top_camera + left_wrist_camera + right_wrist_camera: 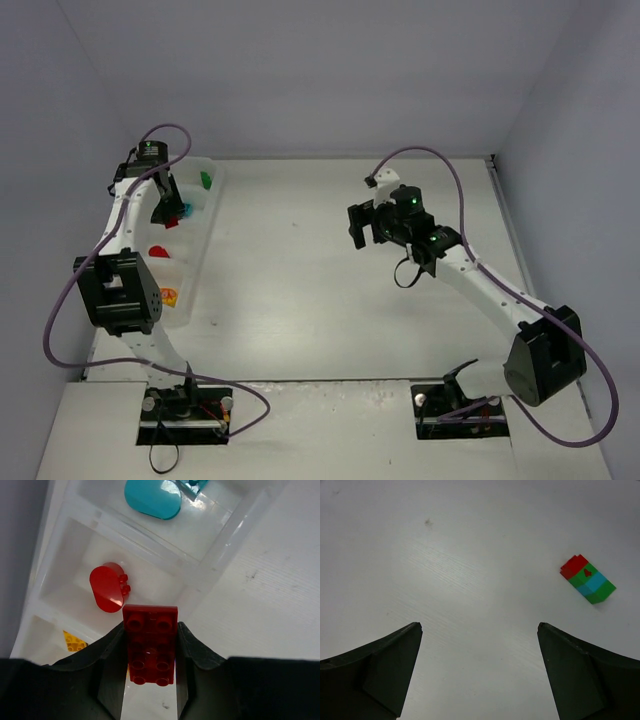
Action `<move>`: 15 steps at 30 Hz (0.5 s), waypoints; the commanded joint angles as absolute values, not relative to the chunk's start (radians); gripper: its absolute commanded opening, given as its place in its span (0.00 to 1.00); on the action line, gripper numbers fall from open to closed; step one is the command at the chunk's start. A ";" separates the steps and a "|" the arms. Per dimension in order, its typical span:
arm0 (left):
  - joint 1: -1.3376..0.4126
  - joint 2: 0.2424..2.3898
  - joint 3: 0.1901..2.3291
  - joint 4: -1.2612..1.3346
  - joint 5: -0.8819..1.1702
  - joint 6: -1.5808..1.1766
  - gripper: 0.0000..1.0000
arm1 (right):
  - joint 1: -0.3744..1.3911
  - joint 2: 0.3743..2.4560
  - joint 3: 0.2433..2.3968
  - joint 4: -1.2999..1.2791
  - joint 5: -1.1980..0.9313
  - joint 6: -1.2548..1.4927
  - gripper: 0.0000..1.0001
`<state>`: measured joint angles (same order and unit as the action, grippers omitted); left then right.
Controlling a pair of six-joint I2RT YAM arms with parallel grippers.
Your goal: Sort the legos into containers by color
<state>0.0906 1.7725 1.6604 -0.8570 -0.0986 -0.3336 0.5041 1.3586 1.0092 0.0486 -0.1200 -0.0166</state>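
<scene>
The left gripper is closed to the width of a flat red lego plate. Its dark fingers press the plate's two long edges, studs facing the camera. The plate hangs above the translucent white tray, and its far end reaches the near corner of one compartment.

Just left of the gripper and a little nearer, a yellow brick lies in the neighbouring compartment. Ahead and slightly left, inside the compartment the plate points at, sits a rounded red piece. A raised divider wall runs between it and the next compartment beyond, where a rounded teal piece lies. In the top view a green piece sits in the farthest compartment. Bare worktop lies right of the tray's long wall.

The right gripper is spread wide with nothing between its fingers, looking down on bare worktop. Ahead and off to its right lies a small clump of red, green and teal bricks stuck together, well apart from both fingertips, with nothing between it and the gripper. A purple cable loops over that arm.
</scene>
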 commanded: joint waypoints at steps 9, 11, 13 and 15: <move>0.091 1.859 1.687 -0.827 -0.207 -0.390 0.20 | 0.474 1.293 1.011 0.097 -0.072 0.025 0.97; 0.091 1.853 1.675 -0.830 -0.210 -0.396 0.25 | 0.472 1.295 1.011 0.094 -0.058 0.023 0.97; 0.091 1.841 1.649 -0.825 -0.201 -0.405 0.27 | 0.471 1.296 1.009 0.094 -0.054 0.023 0.97; 0.092 1.826 1.629 -0.816 -0.193 -0.413 0.27 | 0.468 1.299 1.006 0.092 -0.049 0.025 0.98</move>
<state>0.0917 1.8931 1.6394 -0.8295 -0.1764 -0.3828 0.4717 1.3277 1.0016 0.0471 -0.0818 0.0124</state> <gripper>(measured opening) 0.302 0.973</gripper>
